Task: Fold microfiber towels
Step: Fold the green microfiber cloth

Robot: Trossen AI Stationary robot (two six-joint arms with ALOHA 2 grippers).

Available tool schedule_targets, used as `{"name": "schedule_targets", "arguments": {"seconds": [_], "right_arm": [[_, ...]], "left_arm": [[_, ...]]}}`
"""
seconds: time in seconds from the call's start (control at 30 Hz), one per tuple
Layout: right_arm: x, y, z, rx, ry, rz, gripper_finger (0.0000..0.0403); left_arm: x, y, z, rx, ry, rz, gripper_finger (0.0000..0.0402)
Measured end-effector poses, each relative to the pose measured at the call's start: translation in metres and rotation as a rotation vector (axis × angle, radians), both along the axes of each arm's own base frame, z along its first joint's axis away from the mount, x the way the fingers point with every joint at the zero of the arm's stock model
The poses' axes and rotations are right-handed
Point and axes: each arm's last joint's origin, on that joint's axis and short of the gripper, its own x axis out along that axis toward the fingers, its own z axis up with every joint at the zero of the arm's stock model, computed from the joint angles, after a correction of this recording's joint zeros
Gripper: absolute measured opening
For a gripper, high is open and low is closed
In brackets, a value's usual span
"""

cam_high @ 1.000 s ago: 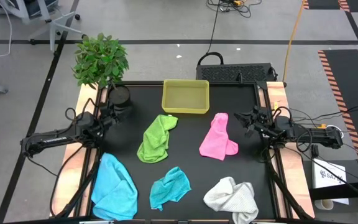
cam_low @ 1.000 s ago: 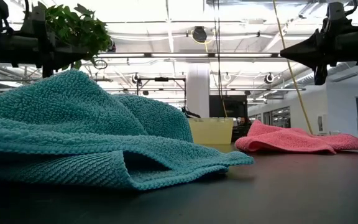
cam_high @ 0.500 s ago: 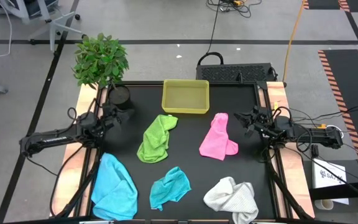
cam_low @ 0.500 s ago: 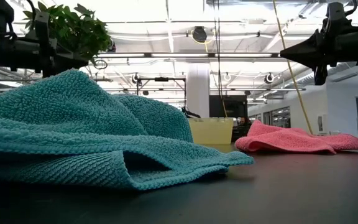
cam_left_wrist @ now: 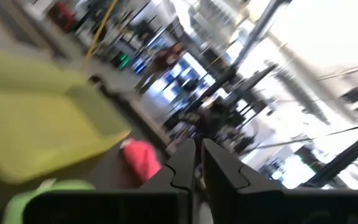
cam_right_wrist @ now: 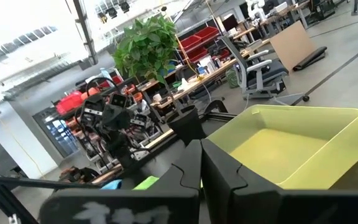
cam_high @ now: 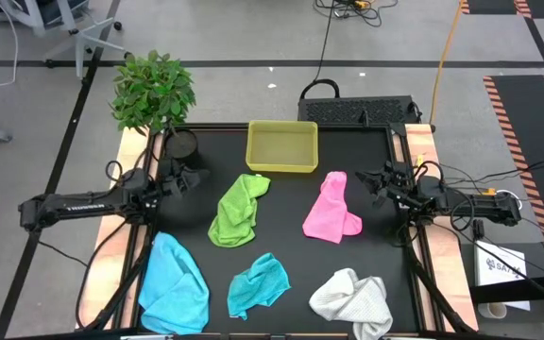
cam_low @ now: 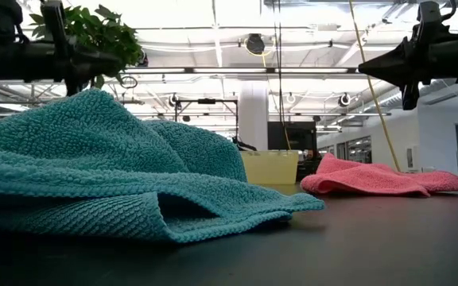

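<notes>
Hovering empty at left table edge, left gripper (cam_high: 189, 179), fingers nearly shut. Green towel (cam_high: 237, 209) lies at its 4 o'clock, long axis 1-to-7. Right gripper (cam_high: 378, 181) shut, empty, farther; pink towel (cam_high: 331, 208) beside it.

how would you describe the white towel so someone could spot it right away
Start at the black table seen from above and go to its near right corner. The white towel lies crumpled there, right of the teal towel. It is the only colourless cloth.
</notes>
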Motion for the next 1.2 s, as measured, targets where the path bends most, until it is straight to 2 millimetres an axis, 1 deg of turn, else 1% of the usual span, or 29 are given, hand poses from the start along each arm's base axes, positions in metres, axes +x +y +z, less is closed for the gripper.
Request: {"name": "schedule_targets", "arguments": {"seconds": [0.1, 0.27, 0.33, 0.4, 0.47, 0.53, 0.63, 0.73, 0.83, 0.9, 0.97, 1.03, 1.1, 1.2], "right_arm": [[0.000, 0.000, 0.002, 0.027, -0.034, -0.001, 0.0002], [0.000, 0.000, 0.003, 0.032, -0.049, 0.000, 0.0019], [0.000, 0.000, 0.004, 0.041, -0.059, 0.000, 0.0028], [0.000, 0.000, 0.005, 0.064, -0.083, 0.000, 0.0040], [0.001, 0.000, 0.008, 0.075, -0.115, 0.000, 0.0054], [0.002, -0.001, 0.011, 0.071, -0.144, -0.005, 0.0072], [0.005, -0.003, 0.015, 0.036, -0.161, -0.025, 0.0100], [0.009, -0.004, 0.021, 0.026, -0.171, -0.034, 0.0123], [0.014, -0.004, 0.036, -0.005, -0.160, -0.010, 0.0134], [0.019, -0.004, 0.052, -0.049, -0.129, 0.008, 0.0136], [0.028, -0.004, 0.070, -0.091, -0.067, 0.024, 0.0136], [0.039, -0.005, 0.085, -0.111, 0.055, 0.030, 0.0137], [0.051, -0.006, 0.095, -0.100, 0.226, 0.039, 0.0137], [0.067, -0.007, 0.102, -0.072, 0.487, 0.053, 0.0137]], "left_arm": [[0.004, 0.001, 0.006, 0.023, -0.050, -0.004, 0.0075], [0.017, 0.004, 0.009, 0.015, 0.019, 0.008, 0.0153], [0.022, 0.006, 0.010, 0.006, 0.050, 0.006, 0.0173], [0.029, 0.008, 0.013, 0.014, 0.085, 0.019, 0.0183], [0.038, 0.010, 0.023, 0.050, 0.118, 0.033, 0.0184], [0.050, 0.012, 0.036, 0.100, 0.192, 0.034, 0.0175], [0.067, 0.015, 0.056, 0.136, 0.396, 0.021, 0.0154], [0.077, 0.017, 0.070, 0.125, 0.635, 0.025, 0.0129], [0.084, 0.017, 0.081, 0.106, 0.809, 0.036, 0.0111], [0.090, 0.016, 0.086, 0.104, 0.858, 0.028, 0.0104], [0.098, 0.014, 0.086, 0.107, 0.881, 0.008, 0.0104], [0.106, 0.011, 0.082, 0.093, 0.901, -0.008, 0.0107], [0.114, 0.009, 0.074, 0.077, 0.936, -0.025, 0.0114], [0.124, 0.005, 0.059, 0.023, 0.989, -0.035, 0.0129]]}}
